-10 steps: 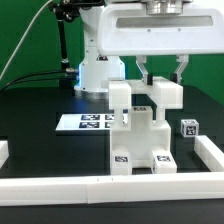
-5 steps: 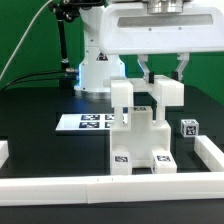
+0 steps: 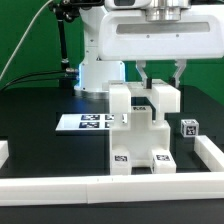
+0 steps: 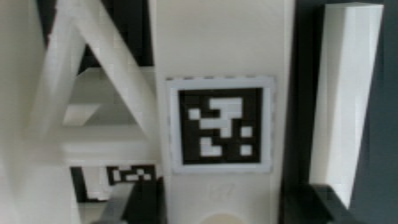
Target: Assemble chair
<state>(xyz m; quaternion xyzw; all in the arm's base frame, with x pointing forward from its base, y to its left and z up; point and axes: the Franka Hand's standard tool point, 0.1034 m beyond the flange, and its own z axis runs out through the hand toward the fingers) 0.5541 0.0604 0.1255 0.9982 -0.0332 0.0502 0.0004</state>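
Setting: robotics lab bench. Black table (image 3: 35, 105) fenced by a low white rim wall (image 3: 60, 187), green backdrop (image 3: 22, 30) behind. Franka arm base (image 3: 97, 68) at rear. Marker board (image 3: 85, 122) lies flat; chair (image 3: 140, 135) parts carry black-and-white square tags.

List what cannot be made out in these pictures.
- Marker board: exterior view, the chair hides one end.
- Small tagged part: exterior view, too small to identify.
- Tagged white bar: wrist view, blurred close-up, cut off by the edges.
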